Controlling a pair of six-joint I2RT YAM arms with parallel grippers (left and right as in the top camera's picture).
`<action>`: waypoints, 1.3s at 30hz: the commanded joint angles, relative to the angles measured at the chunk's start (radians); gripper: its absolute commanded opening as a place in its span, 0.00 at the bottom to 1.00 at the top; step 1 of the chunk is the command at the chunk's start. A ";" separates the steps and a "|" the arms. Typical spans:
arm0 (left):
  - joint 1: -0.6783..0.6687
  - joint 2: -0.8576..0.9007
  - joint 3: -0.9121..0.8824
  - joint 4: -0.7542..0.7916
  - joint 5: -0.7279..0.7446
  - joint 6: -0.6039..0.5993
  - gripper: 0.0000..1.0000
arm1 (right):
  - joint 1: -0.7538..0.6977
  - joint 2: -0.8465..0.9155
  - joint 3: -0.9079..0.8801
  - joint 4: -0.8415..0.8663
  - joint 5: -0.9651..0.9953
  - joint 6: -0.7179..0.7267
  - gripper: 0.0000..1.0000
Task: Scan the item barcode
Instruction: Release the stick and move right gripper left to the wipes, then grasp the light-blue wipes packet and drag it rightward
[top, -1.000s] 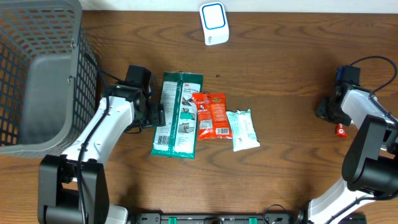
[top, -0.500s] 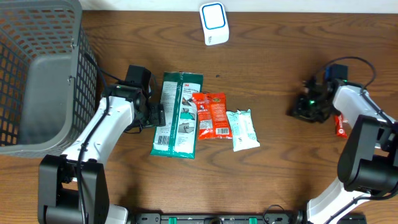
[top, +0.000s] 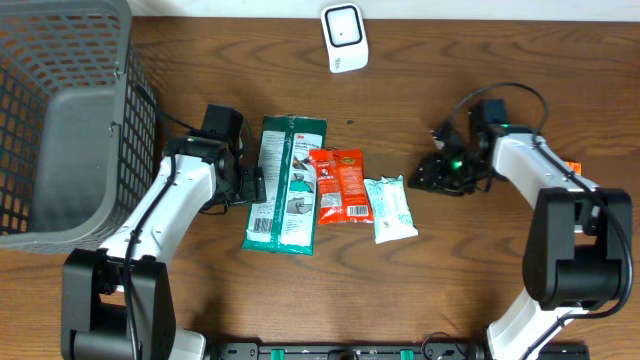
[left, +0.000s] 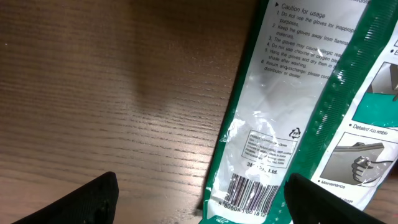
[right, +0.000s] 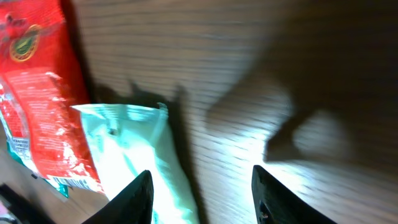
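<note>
While right jaws hang part-open, empty, just right of mint pack (top: 390, 208) | pack's long axis runs near-to-far | left jaws wide

Three flat packets in a row: one red snack packet (top: 338, 186), one green 3M glove pack (top: 287, 185) touching its left edge, one pale mint pack (top: 391, 208) (wipes, by the look) at its right. One white scanner (top: 343, 37) beyond it, one grey mesh basket (top: 40, 60) far to its left.
</note>
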 joint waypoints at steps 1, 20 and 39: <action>0.000 -0.001 0.004 -0.003 -0.008 -0.003 0.87 | 0.043 -0.005 0.001 0.021 -0.013 -0.014 0.47; 0.000 -0.001 0.004 -0.003 -0.009 -0.002 0.86 | 0.202 -0.004 -0.018 0.071 0.185 0.042 0.41; 0.000 -0.001 0.004 -0.003 -0.009 -0.002 0.86 | -0.100 -0.014 -0.026 -0.029 0.566 0.377 0.09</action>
